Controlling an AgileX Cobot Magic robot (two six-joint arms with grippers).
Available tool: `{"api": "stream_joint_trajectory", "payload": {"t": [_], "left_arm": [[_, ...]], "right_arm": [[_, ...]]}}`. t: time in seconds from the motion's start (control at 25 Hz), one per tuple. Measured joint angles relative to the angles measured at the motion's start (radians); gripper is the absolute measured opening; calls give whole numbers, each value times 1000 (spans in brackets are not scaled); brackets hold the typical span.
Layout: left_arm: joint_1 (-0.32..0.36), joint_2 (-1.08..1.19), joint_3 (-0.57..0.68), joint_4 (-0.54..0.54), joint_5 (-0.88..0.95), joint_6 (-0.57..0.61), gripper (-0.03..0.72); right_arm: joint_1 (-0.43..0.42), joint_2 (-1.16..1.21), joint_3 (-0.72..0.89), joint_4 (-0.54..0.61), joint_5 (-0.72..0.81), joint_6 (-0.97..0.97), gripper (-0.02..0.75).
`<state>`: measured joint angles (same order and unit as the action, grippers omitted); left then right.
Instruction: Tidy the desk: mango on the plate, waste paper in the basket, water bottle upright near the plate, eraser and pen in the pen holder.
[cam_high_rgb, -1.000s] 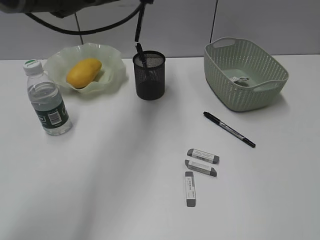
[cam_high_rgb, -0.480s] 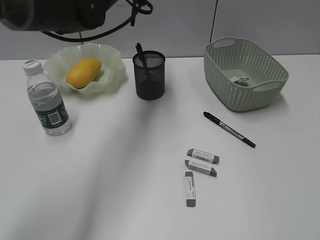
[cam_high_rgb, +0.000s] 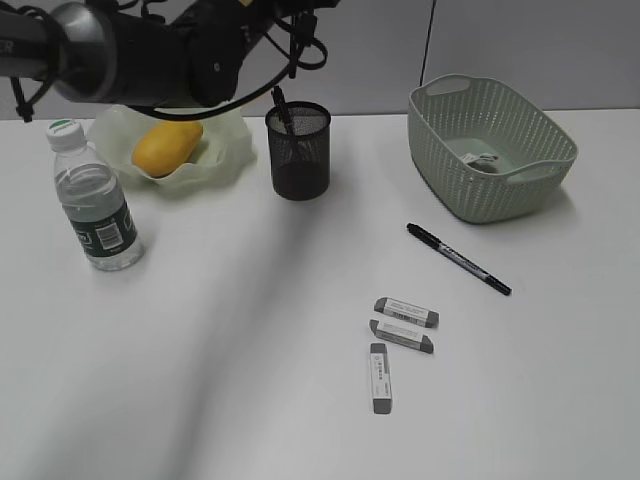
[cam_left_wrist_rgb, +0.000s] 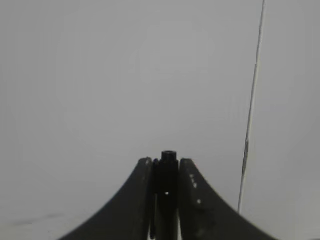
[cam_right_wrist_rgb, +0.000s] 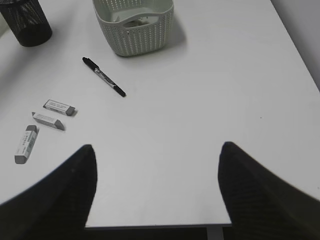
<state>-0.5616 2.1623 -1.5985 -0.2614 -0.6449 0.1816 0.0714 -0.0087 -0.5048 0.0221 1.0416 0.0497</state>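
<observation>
Exterior: left arm (cam_high_rgb: 130, 60) is now swung across the plate (cam_high_rgb: 235, 140) at the rear-left desk (cam_high_rgb: 250, 350) edge. A second ago a pen was hung over the pen holder (cam_high_rgb: 298, 160). Mango (cam_high_rgb: 165, 148) is partly masked.

Left wrist: left end effector (cam_left_wrist_rgb: 165, 161) is clamped narrow on a black pen (cam_left_wrist_rgb: 169, 156), so that pen is judged undelivered.

Right wrist: right end effector (cam_right_wrist_rgb: 157, 155) is spread wide, empty. Loose pen (cam_right_wrist_rgb: 104, 76) and erasers (cam_right_wrist_rgb: 59, 107) are left mid-desk.
</observation>
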Motion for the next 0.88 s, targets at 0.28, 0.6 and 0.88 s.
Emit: {"api": "stream_joint_trajectory", "payload": {"t": [0.28, 0.6, 0.88], "left_arm": [[0, 68, 1, -3, 0, -2, 116], [0, 121, 1, -3, -1, -2, 115], [0, 137, 1, 86, 4, -2, 155]], "right_arm": [[0, 0, 0, 0, 0, 0, 593], [0, 0, 0, 0, 0, 0, 593], [0, 0, 0, 0, 0, 0, 593]]}}
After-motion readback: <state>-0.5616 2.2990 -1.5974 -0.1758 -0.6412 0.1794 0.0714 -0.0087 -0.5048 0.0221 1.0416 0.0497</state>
